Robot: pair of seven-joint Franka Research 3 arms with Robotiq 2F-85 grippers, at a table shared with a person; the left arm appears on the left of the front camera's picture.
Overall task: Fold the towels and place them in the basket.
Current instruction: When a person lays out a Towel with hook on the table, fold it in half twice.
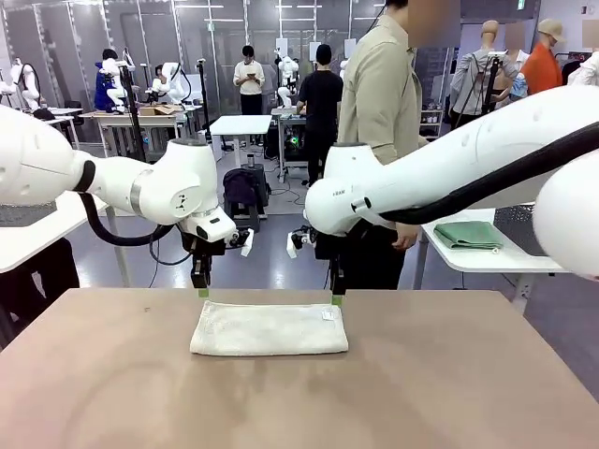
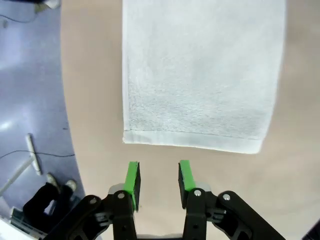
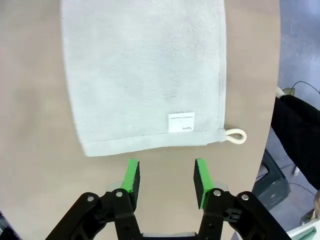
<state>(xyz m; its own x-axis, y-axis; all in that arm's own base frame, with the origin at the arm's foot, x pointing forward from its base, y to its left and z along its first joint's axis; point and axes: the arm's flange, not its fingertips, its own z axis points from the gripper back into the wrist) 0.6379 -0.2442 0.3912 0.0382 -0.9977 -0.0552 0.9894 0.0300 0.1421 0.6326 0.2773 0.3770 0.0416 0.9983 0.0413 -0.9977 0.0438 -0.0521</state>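
We see a person (image 1: pixel 379 103) standing just beyond the far edge of the table (image 1: pixel 421 393), close behind our right arm. A white side table (image 1: pixel 487 260) off to the right carries a green towel (image 1: pixel 468 234). The folded cream-white towel (image 1: pixel 270 329) lies flat near the far edge, with bare tabletop all round it and wide room on the near side. The left gripper (image 1: pixel 203 293) and right gripper (image 1: pixel 337 299) hang just past its far corners, jaws parted, holding nothing.
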